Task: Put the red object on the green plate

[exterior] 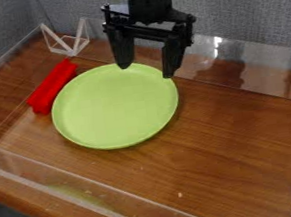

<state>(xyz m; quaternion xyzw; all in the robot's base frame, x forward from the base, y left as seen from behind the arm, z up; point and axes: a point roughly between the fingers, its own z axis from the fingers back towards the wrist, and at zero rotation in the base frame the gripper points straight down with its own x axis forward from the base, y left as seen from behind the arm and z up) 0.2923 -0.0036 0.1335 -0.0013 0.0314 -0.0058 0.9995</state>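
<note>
Camera view from above and in front: a bright red, elongated rectangular bar of plastic-looking material (53,85) is seen lying flat on the brown wooden counter (232,129), just beside the left rim of a round, flat, lime-green plate with a slightly raised rim (114,110). Whether the bar touches the rim cannot be told; it is plainly not on the plate. Its long axis is set on a diagonal, from a near end at lower left to a far end at upper right, roughly following the curve of the plate's left edge.

A black two-fingered hand (147,62) is held above the far edge of the plate, pointing straight down, with its fingers spread wide apart and nothing held between them. The red bar lies to the left of the hand and somewhat nearer the camera, with part of the plate's rim between the two.

The grasp is judged not yet begun. A move to the left and a descent would be called for, and the fingers would likely have to be turned so that they close across the bar's narrow width, not along its length.

Further out, a small white wire-like frame (64,36) is seen standing near the back wall, beyond the bar's far end. Clear, low walls (147,206) are seen around the counter.
</note>
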